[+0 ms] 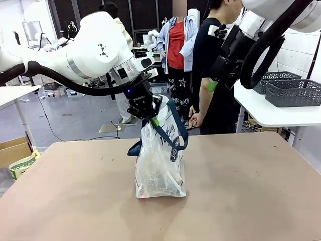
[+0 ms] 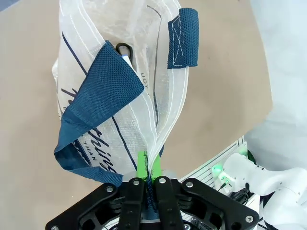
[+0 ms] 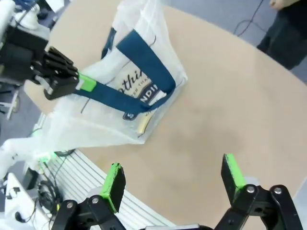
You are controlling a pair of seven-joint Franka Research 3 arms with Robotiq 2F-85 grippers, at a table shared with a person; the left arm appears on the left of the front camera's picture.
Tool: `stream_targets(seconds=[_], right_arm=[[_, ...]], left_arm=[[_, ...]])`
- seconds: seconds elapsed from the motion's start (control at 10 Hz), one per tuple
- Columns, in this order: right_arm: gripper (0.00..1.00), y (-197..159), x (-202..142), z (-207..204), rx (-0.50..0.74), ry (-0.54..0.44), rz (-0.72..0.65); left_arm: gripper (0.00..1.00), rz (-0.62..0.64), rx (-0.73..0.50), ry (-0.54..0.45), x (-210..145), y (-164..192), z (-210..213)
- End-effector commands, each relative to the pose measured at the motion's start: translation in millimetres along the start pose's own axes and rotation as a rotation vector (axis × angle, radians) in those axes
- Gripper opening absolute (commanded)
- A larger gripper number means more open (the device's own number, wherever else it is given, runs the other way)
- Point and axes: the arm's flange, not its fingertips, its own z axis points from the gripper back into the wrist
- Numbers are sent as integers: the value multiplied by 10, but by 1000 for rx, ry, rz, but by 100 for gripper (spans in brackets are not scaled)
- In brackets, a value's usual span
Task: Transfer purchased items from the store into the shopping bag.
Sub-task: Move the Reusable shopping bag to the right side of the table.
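Observation:
The shopping bag (image 1: 159, 163) stands upright mid-table, translucent white with navy straps and an oval logo. My left gripper (image 1: 150, 116) is above it, shut on the bag's top rim beside a strap. In the left wrist view the green pads (image 2: 142, 165) pinch the white plastic of the shopping bag (image 2: 115, 76). Purchased items lie inside: pale shapes at the bottom (image 1: 163, 185) and a yellowish packet (image 3: 144, 125) showing through the shopping bag (image 3: 129, 91). My right gripper (image 3: 174, 179) hangs open and empty, high above the table's right half (image 1: 213, 85).
A person (image 1: 213, 60) stands at the far edge, one hand (image 1: 195, 119) hanging near the table. Two dark grey lattice baskets (image 1: 293, 93) sit on a white side table at the right; I cannot tell if either is the store. A cardboard box (image 1: 15, 150) stands left.

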Motion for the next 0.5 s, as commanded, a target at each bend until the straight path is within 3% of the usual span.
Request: stream_targets(seconds=[0.0, 0.4], right_arm=[[100, 17, -38, -5, -11, 26, 9], [100, 17, -38, -5, -11, 26, 9]], left_arm=[[0, 6, -4, 0, -10, 10, 25], [0, 6, -4, 0, -10, 10, 25]])
